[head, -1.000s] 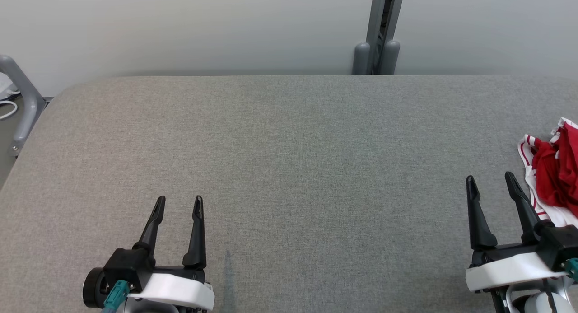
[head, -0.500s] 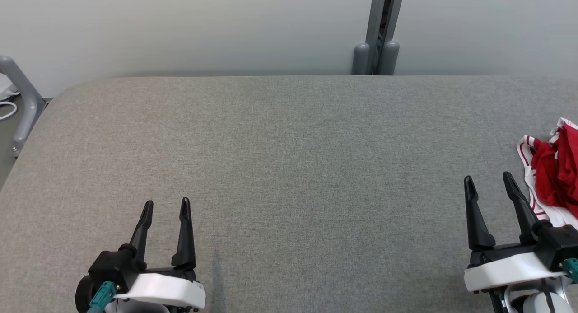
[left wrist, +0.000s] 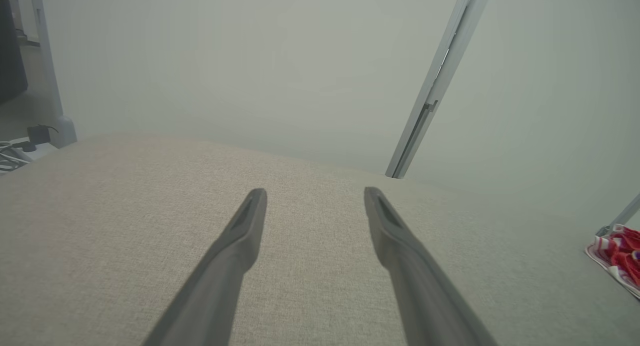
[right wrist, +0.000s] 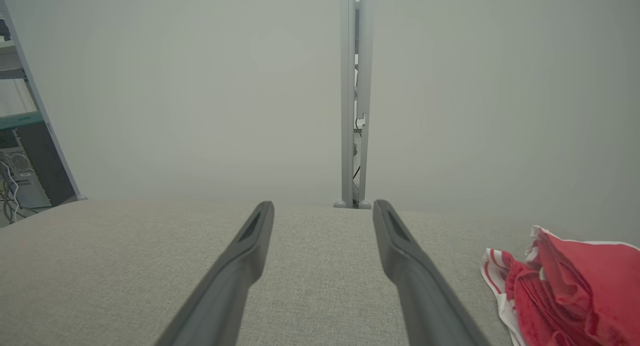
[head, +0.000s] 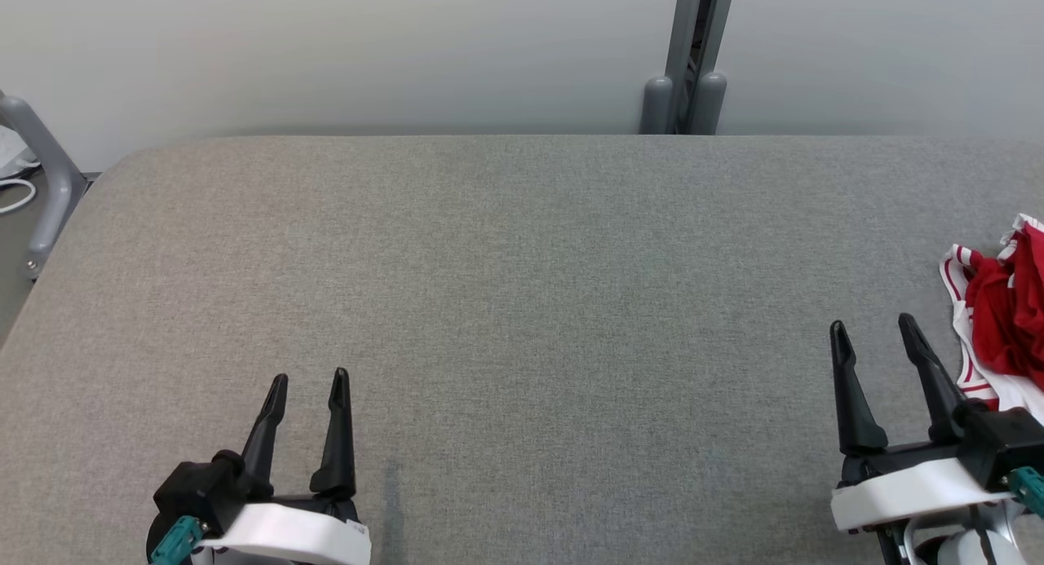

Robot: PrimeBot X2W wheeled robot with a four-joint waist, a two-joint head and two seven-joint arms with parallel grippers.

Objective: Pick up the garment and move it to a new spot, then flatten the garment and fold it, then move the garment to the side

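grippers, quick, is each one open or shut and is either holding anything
Left gripper: open, holding nothing, above the grey table.
Right gripper: open, holding nothing; the garment lies to its right.

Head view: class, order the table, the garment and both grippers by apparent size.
1. table
2. left gripper and right gripper, much alike, both cropped by the bottom edge
3. garment, smallest as seen, though cropped at the right edge

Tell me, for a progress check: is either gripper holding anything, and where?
Nothing is held: left gripper and right gripper are open; garment lies untouched.
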